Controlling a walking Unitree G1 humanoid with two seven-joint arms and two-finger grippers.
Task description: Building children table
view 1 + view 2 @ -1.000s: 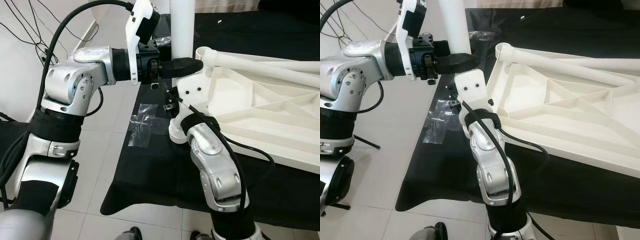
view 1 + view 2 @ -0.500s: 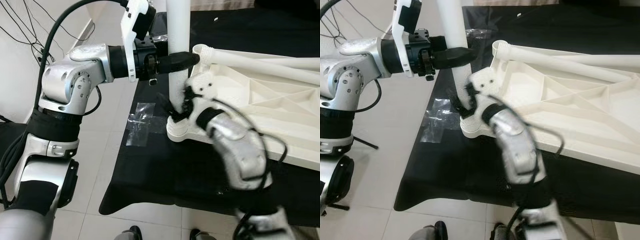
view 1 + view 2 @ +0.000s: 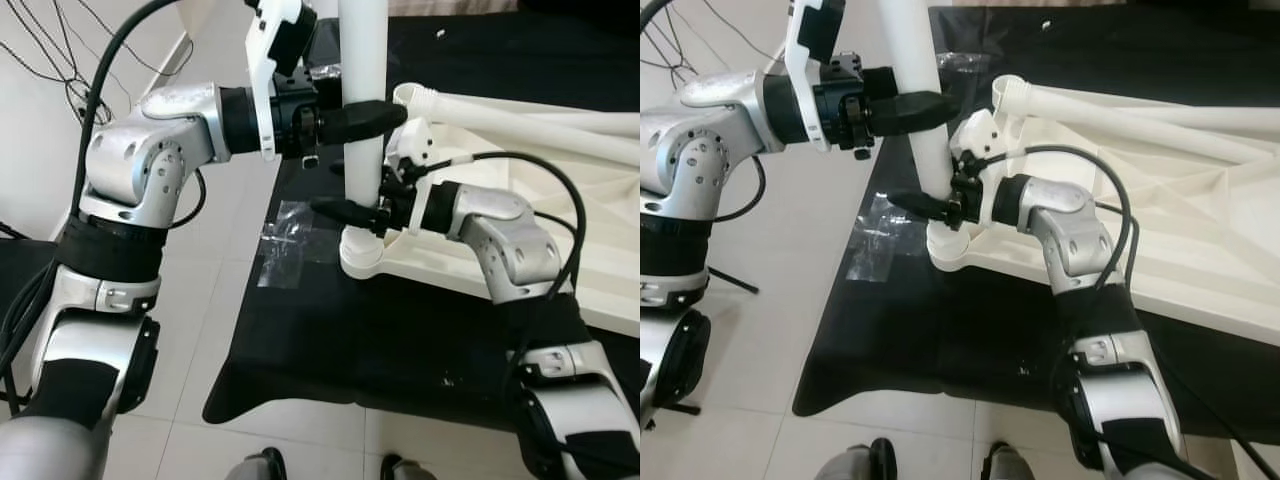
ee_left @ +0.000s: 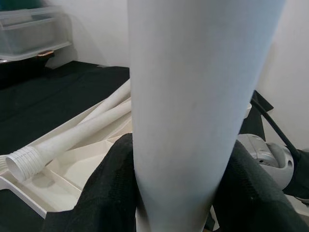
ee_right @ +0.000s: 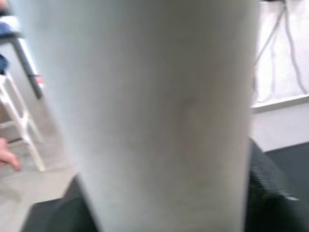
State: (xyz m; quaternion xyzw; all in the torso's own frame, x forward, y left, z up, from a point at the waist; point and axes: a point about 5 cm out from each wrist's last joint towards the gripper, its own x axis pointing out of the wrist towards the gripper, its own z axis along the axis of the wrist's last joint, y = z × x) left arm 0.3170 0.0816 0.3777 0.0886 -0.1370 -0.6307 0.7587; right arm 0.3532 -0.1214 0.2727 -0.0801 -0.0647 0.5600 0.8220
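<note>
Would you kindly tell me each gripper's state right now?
Left gripper: shut on the upright white plastic table leg.
Right gripper: shut on the same leg, lower down.

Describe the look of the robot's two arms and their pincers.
Both arms are brushed silver shells with black joint sections and screw holes. A thick black cable arcs over the left arm; a thinner one loops over the right arm. A white plastic bracket sits at each wrist. The left pincer and right pincer have long matte black fingers.
</note>
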